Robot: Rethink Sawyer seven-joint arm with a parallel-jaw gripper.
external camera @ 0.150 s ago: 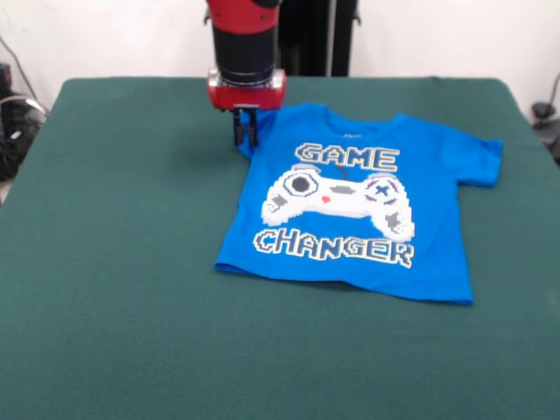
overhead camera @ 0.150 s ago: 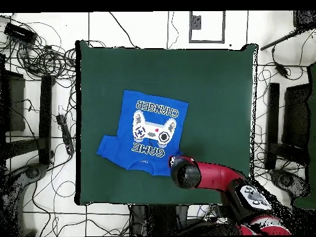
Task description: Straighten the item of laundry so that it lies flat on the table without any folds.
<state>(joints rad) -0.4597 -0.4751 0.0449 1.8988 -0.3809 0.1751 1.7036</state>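
Green felt table, blue T-shirt shoulder pinched in clenched end effector

Red and black cylindrical arm, small dark gripper

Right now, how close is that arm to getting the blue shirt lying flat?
Mostly there. The T-shirt lies print-up on the table, body spread and one sleeve out flat. In hand: the gripper sits at the other shoulder, where no sleeve shows, so it looks tucked or folded. Left: drawing that sleeve out and smoothing the slightly wavy hem.
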